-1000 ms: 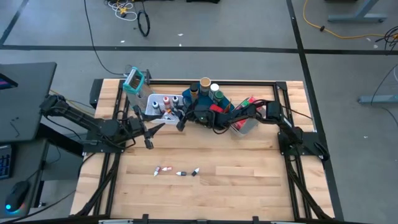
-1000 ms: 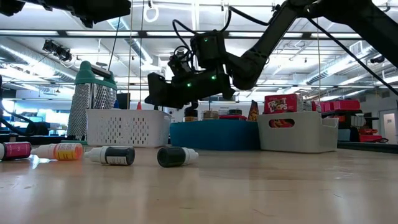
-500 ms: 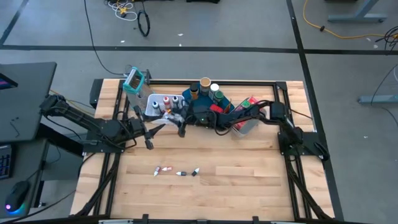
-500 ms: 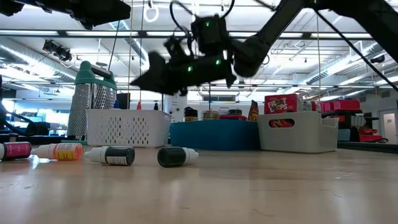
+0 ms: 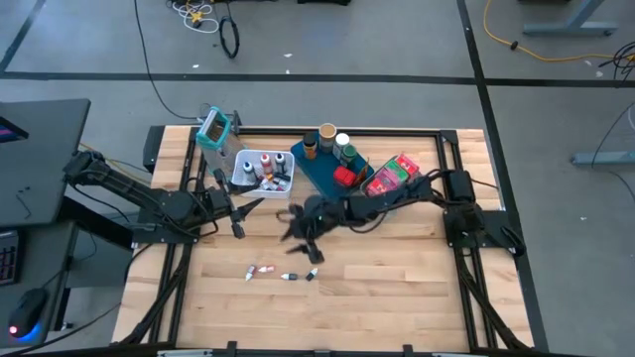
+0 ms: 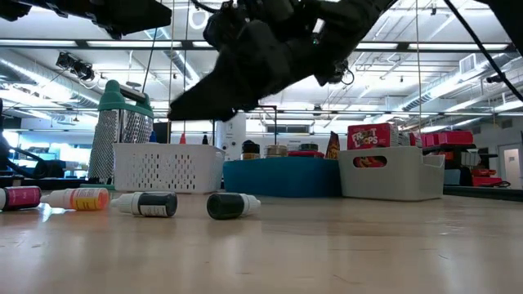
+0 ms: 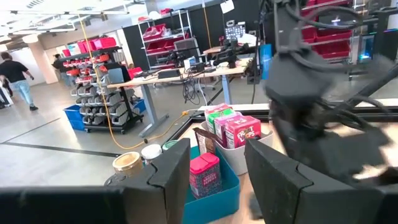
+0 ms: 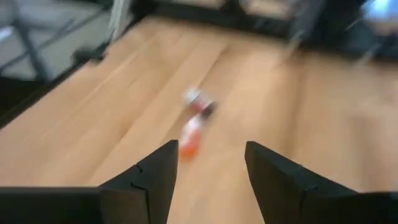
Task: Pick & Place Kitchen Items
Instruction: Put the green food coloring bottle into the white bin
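Observation:
Several thumb-sized bottles lie on their sides on the bare wood: bottles (image 5: 283,273), seen in the low view as a pink one (image 6: 20,197), an orange one (image 6: 82,198) and two dark ones (image 6: 151,203). My right gripper (image 5: 296,233) hangs open above and just beyond them, touching nothing; the right wrist view (image 8: 210,152) shows two blurred bottles (image 8: 194,121) ahead of its fingers. My left gripper (image 5: 241,213) waits open near the white mesh basket (image 5: 248,161), which holds more small bottles.
Along the far side stand the blue tray (image 5: 316,177) with jars and a red tin (image 7: 205,174), and the grey bin (image 5: 395,201) with red packets (image 7: 233,127). A metal grater (image 5: 214,129) stands by the basket. Bare wood lies toward the near edge.
My right gripper has swung away from the basket and blue tray toward the table's near edge, coming over the loose bottles. The bottles on the table have stayed put.

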`<state>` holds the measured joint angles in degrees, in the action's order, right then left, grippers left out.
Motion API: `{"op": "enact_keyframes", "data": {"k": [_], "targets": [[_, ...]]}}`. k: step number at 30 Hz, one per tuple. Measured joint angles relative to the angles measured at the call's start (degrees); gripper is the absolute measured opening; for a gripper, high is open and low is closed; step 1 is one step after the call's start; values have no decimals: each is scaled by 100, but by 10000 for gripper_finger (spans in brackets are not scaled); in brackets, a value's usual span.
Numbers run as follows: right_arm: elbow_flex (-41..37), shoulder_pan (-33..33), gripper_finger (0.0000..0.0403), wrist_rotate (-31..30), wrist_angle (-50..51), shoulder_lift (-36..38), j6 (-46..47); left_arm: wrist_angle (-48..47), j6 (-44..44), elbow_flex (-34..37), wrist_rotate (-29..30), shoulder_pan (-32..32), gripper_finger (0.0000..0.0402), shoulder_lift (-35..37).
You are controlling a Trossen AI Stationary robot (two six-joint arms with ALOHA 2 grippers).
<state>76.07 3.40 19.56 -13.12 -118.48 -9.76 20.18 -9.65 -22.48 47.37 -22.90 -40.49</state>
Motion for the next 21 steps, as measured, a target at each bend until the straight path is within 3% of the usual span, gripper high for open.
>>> {"op": "enact_keyframes", "data": {"k": [11, 21], "targets": [[0, 888, 197, -80, 1465, -1, 51, 0, 89, 0, -2, 0, 162, 0], [-716, 1094, 196, -999, 1262, -3, 22, -21, 220, 0, -2, 0, 162, 0]]}}
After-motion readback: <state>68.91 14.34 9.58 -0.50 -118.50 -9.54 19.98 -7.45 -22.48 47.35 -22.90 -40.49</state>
